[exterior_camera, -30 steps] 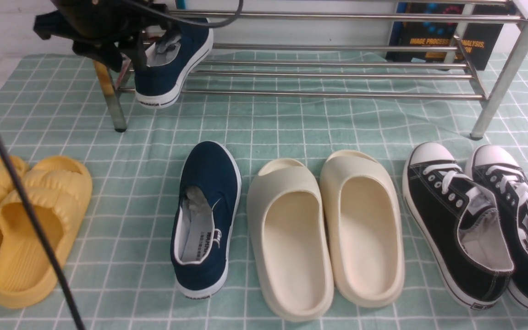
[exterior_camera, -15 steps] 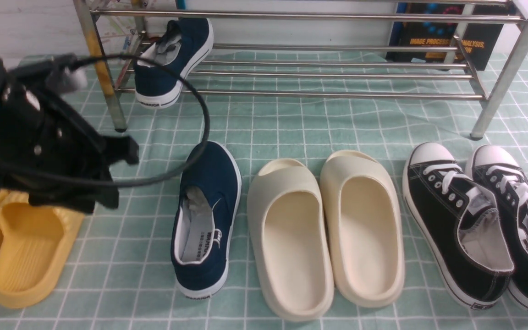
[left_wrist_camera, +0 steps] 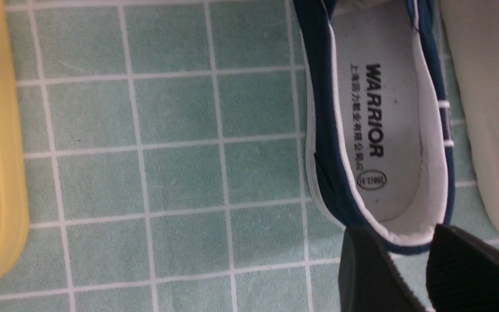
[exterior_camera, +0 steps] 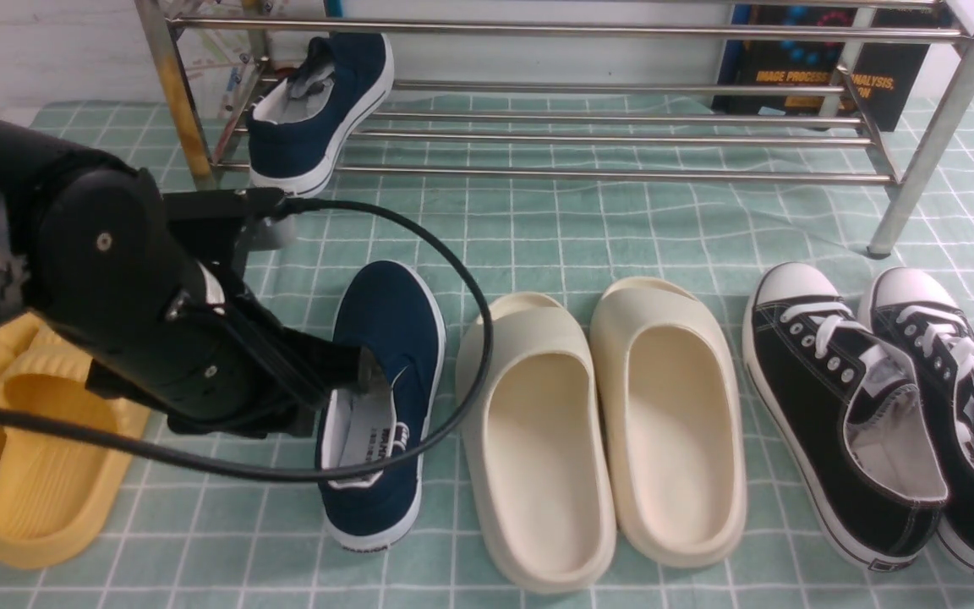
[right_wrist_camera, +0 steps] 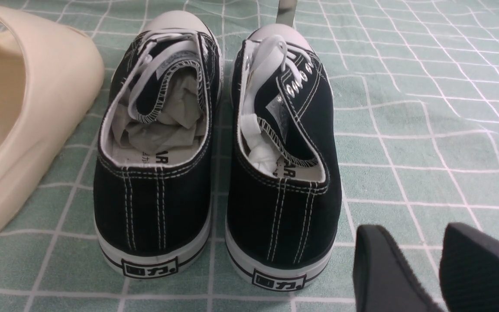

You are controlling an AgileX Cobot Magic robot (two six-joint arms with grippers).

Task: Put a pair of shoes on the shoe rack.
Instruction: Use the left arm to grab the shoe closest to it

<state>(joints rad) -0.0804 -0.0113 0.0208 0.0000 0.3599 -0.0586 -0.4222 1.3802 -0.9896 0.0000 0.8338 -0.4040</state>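
Observation:
One navy slip-on shoe (exterior_camera: 318, 118) rests tilted on the lower bars at the left end of the chrome shoe rack (exterior_camera: 622, 135). The second navy shoe (exterior_camera: 385, 397) lies on the checked cloth, heel toward me; its grey WARRIOR insole (left_wrist_camera: 383, 121) shows in the left wrist view. My left gripper (left_wrist_camera: 399, 236) is open and empty, its fingers hanging just above the heel rim of that shoe, one fingertip (exterior_camera: 366, 370) over the opening. My right gripper (right_wrist_camera: 409, 236) is open and empty over the cloth, beside the black sneakers.
Cream slides (exterior_camera: 597, 423) lie right of the navy shoe. Black lace-up sneakers (exterior_camera: 876, 406) sit at the right, also in the right wrist view (right_wrist_camera: 215, 143). Yellow slides (exterior_camera: 39, 474) lie at the left. A dark book (exterior_camera: 825, 59) stands behind the rack.
My left arm has left the rack, where the first navy shoe stays, and swung down and right to hover over the second navy shoe on the cloth.

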